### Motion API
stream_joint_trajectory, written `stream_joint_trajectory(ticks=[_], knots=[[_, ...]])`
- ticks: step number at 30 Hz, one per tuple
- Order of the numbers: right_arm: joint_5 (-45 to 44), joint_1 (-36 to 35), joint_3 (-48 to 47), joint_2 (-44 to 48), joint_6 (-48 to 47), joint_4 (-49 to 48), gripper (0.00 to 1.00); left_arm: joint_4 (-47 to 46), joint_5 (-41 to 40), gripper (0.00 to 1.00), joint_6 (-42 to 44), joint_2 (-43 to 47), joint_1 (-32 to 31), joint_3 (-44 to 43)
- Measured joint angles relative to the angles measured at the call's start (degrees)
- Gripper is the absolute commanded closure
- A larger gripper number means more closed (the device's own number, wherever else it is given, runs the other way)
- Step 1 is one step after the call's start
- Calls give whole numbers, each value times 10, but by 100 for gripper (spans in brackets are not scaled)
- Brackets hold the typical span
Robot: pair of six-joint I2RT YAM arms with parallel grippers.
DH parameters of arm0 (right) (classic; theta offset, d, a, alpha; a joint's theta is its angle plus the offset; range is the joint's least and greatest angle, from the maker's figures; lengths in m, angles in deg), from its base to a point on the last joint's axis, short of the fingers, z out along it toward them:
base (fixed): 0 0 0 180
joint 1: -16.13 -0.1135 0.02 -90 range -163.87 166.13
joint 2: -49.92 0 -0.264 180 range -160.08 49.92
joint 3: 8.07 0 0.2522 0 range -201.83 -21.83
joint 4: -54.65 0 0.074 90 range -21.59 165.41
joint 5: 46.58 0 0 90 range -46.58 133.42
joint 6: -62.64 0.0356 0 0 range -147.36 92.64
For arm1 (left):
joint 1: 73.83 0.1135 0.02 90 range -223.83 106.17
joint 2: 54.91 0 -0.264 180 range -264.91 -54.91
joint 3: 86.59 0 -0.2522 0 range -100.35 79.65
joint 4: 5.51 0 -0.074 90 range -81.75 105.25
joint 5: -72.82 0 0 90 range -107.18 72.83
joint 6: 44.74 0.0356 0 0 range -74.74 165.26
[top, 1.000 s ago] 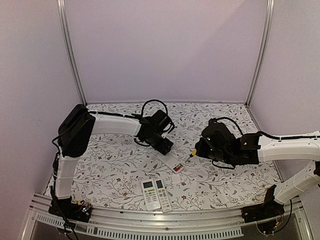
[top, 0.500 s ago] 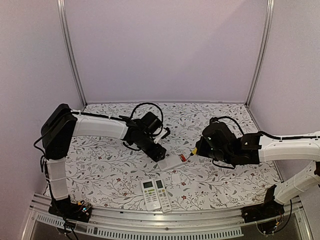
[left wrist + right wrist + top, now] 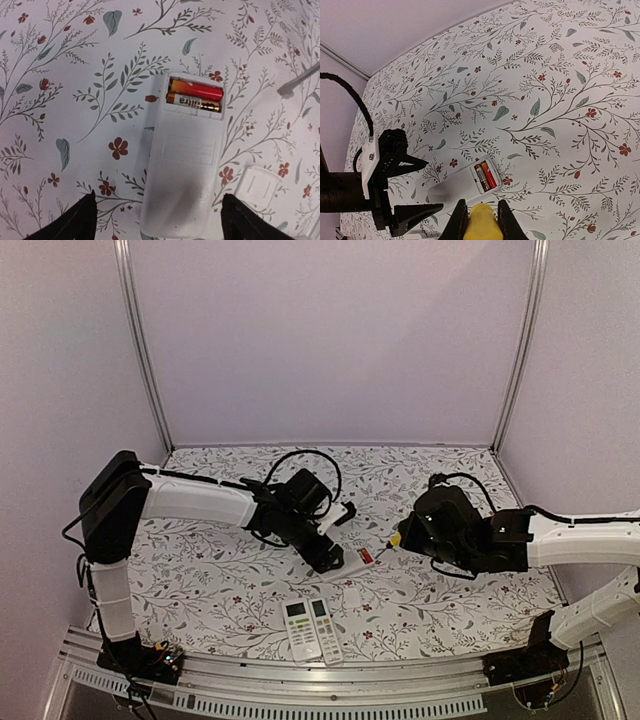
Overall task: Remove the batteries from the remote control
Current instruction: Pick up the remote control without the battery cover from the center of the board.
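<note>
Probably light, slick batteries (image 3: 195,96), snug at 12 o'clock in the remote (image 3: 182,165), want prying endwise; left fingers (image 3: 80,226) wide, right fingers (image 3: 459,224) gripping screwdriver (image 3: 481,222).

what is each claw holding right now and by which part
The right claw grips the screwdriver by its yellow handle. The left claw holds nothing: it is open, straddling the remote.

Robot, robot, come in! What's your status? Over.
Left fingers open, straddling remote. Right fingers shut on screwdriver. Cover off, both batteries still in remote. Nothing blocking them.
</note>
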Motion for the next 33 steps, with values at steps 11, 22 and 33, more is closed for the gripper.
stream_joint_trajectory(ticks=[11, 22, 33], knots=[[-1, 0, 5, 15, 1, 0, 100, 2, -43, 15, 33, -21, -38, 28], [-2, 0, 8, 15, 8, -1, 100, 0, -57, 44, 46, -23, -41, 30], [2, 38, 48, 42, 16, -10, 100, -1, -57, 66, 53, -23, -47, 33]])
